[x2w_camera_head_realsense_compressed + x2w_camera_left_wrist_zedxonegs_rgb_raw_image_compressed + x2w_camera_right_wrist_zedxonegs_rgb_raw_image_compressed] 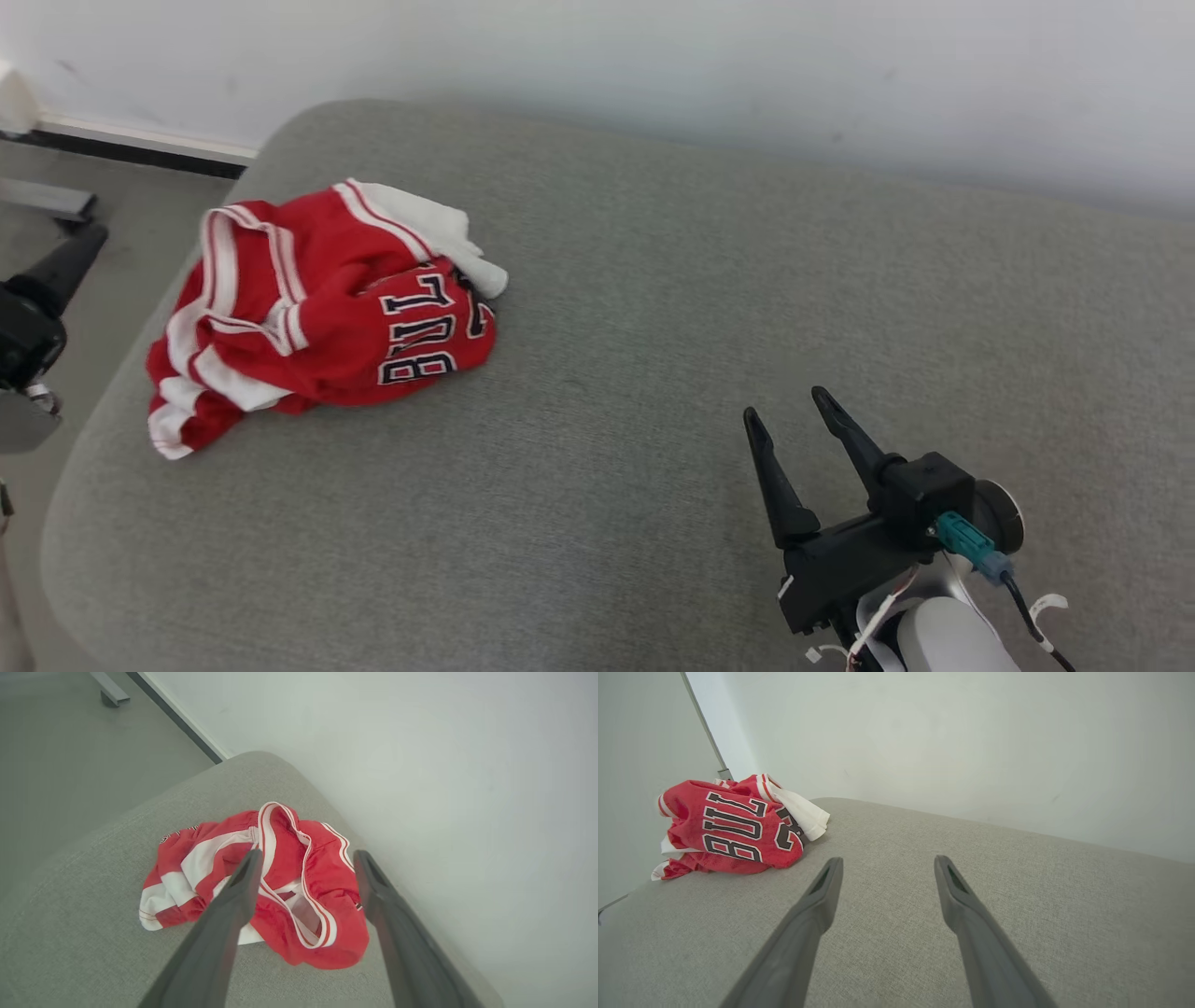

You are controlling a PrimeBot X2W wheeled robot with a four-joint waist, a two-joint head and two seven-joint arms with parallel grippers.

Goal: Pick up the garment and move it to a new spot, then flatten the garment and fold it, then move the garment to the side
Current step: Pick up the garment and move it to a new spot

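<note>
**Head view: red jersey lies bunched at the left end, both hands spread and empty**

The jersey [317,317] is a crumpled heap, red with white striped trim and black letters edged in white. It lies on the grey padded surface [653,373] near the rounded far-left corner, with a white part turned out on the side toward the pale wall [653,56].

The right hand [784,404] is low at the right of this view, over bare grey fabric and well apart from the jersey. Its two dark fingers stand apart with nothing between them. In the right wrist view the jersey sits up and to the left of those fingers, with its letters facing the camera.

The left hand [308,855] shows in the left wrist view with its fingers also spread wide, pointing down at the jersey's red folds and striped opening, holding nothing. In the head view it is at the left edge, over the floor [121,215] beside the surface and clear of the cloth.
</note>
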